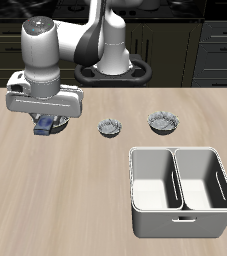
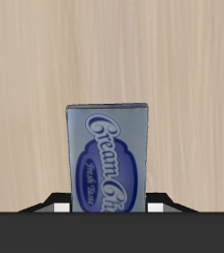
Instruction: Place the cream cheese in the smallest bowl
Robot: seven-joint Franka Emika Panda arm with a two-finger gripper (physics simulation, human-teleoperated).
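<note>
The cream cheese (image 1: 46, 124) is a pale greyish-blue box with a dark blue label, and it sits between my fingers just above the table. In the wrist view the box (image 2: 109, 156) fills the space between both fingertips (image 2: 54, 204). My gripper (image 1: 45, 120) is shut on it; it also shows in the wrist view (image 2: 109, 204). Two speckled bowls with scalloped rims stand farther along the table. The smaller one (image 1: 110, 127) is nearer to my gripper, and the wider one (image 1: 163, 122) is beyond it. A third bowl is partly hidden by my gripper.
A big white double bin (image 1: 180, 190) stands near the table's front edge, in front of the two bowls. The robot's base (image 1: 113, 68) stands at the table's back. Bare wooden table (image 1: 45, 190) lies in front of my gripper.
</note>
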